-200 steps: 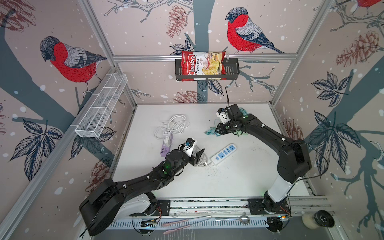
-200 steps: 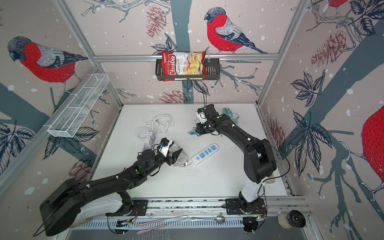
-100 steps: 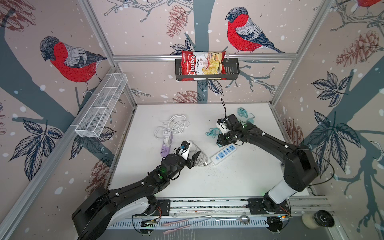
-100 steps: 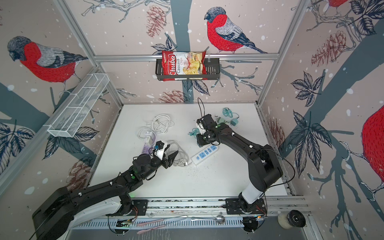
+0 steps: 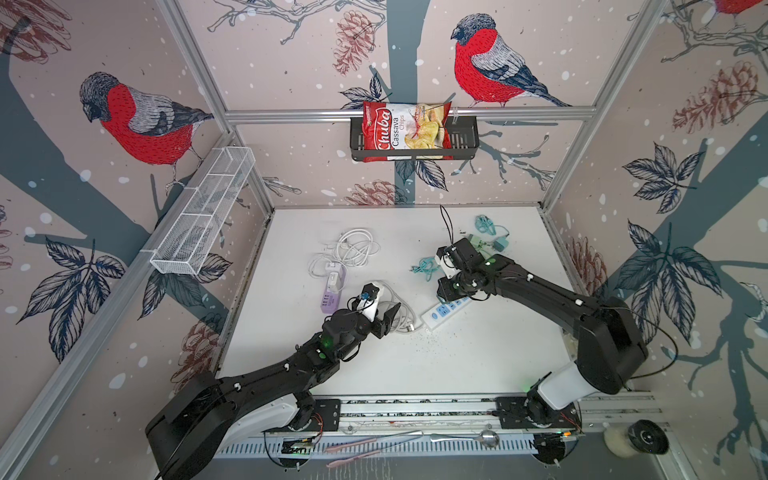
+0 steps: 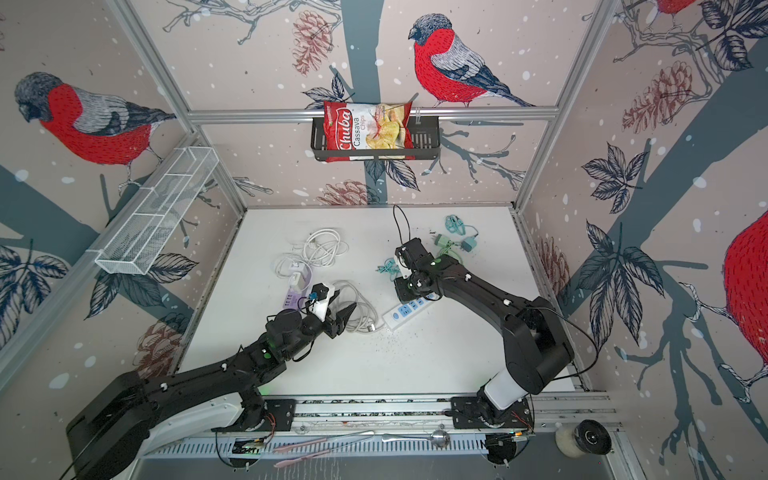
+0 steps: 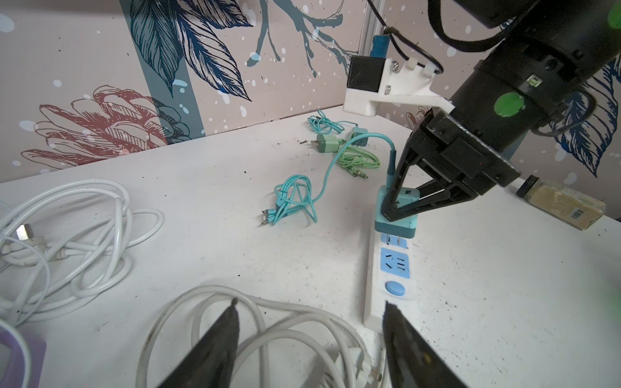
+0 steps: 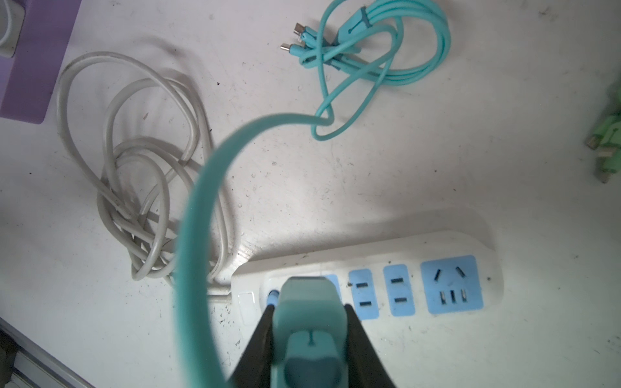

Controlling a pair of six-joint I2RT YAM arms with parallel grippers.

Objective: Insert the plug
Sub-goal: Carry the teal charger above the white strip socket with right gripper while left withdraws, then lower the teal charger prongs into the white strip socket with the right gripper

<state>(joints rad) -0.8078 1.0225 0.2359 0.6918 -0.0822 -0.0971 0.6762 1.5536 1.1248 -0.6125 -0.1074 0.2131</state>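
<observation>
– Fingers of the right gripper (image 8: 308,310) pinch the plug (image 7: 401,226) from both sides, and its cable (image 7: 295,198) arches away behind them. What's new?
– That gripper has come down. A second ago it held the plug up nearer the back wall, clear of everything. Now the strip (image 7: 389,268) lies right under the fingertips.
– So is it in?
– Not yet. The plug is still held in the air, with its base short of the strip's top face. In the right wrist view it sits over one socket, with three free ones off to one side of the fingers.
– And the left gripper (image 7: 311,302)?
– It has barely shifted. Its fingers are spread wide and grip nothing. The cord (image 7: 268,322) loops on the table between and under them, and the strip's near end sits just ahead of one fingertip.
– Meaning?
– My reading is that the plug is still being lined up, before the pressing step. The strip lies loose, so a push could skid or tip it. The left gripper looks placed to brace that end.
</observation>
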